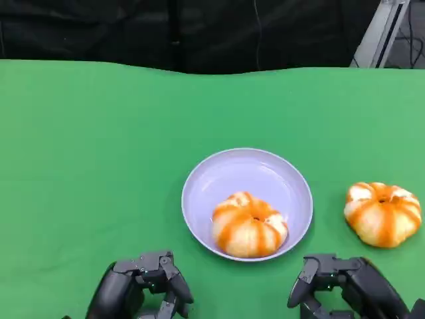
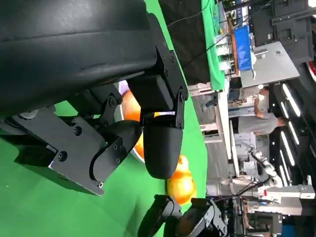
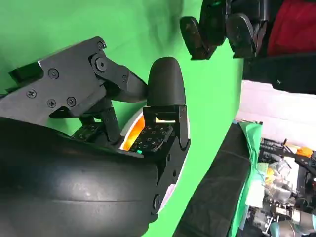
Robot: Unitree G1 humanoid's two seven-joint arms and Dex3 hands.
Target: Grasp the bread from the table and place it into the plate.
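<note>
Both hands sit at the near edge of the green table (image 1: 80, 166), low in the head view: the left hand (image 1: 143, 287) at the near left, the right hand (image 1: 342, 286) at the near right. Each holds nothing, its black fingers close together and resting clear of the objects — neither touches bread or plate. A pale lavender plate (image 1: 206, 179) lies near the middle of the table, between the two hands and a little farther out. One bread (image 1: 249, 224), a round bun with orange and cream stripes, sits inside the plate on its near side, close to the near rim. A second bread (image 1: 383, 213) of the same kind lies on the bare cloth to the right of the plate, apart from it and just beyond the right hand. From the left wrist view, the left hand's fingers (image 2: 160, 148) stand close together, with orange bread showing past them and the other hand beyond. From the right wrist view, the right hand's fingers (image 3: 165, 84) are likewise close together over the green cloth. Beyond the far edge of the table — a dark backdrop.
</note>
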